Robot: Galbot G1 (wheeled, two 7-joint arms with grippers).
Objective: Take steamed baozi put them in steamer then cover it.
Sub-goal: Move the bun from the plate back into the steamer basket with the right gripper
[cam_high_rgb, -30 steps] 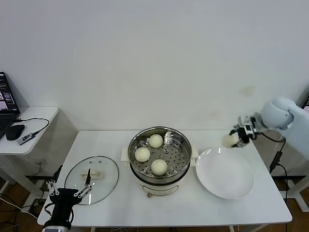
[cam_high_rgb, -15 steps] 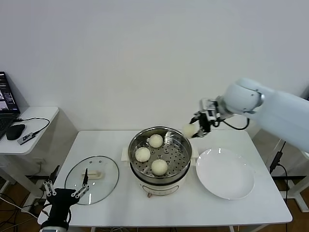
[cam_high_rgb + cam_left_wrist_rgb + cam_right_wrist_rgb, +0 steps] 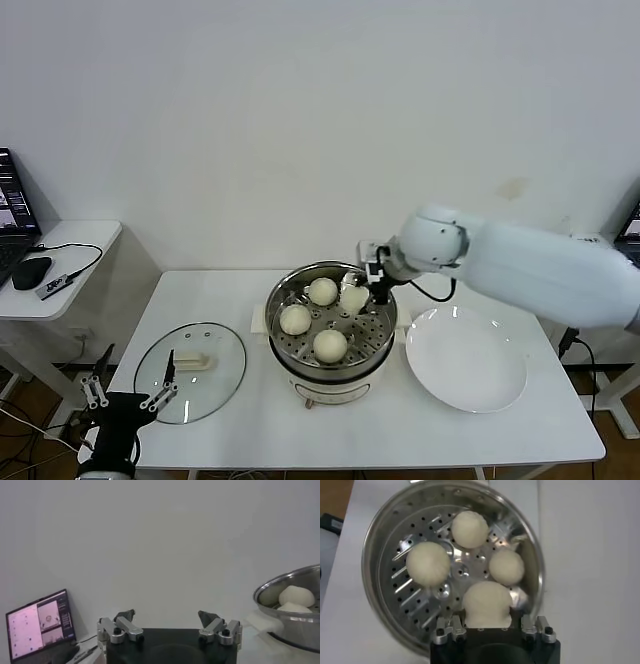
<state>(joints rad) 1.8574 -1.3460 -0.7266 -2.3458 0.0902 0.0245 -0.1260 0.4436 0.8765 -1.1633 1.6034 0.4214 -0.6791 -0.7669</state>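
The steel steamer (image 3: 380, 320) stands mid-table with three cream-white baozi on its perforated tray (image 3: 395, 592): one at the back (image 3: 322, 291), one at the left (image 3: 295, 319), one at the front (image 3: 330, 345). My right gripper (image 3: 357, 297) is shut on a fourth baozi (image 3: 487, 604) and holds it over the tray's back right part. The glass cover (image 3: 190, 371) with its cream handle lies flat on the table left of the steamer. My left gripper (image 3: 128, 400) is open and empty at the table's front left corner, beside the cover.
A white plate (image 3: 466, 358) lies right of the steamer with nothing on it. A side desk (image 3: 60, 262) with a laptop, mouse and cable stands at the far left. The steamer rim also shows in the left wrist view (image 3: 287, 580).
My right arm has swung left from beside the plate, carrying the baozi, to over the steamer's tray. The left arm has shifted slightly left.
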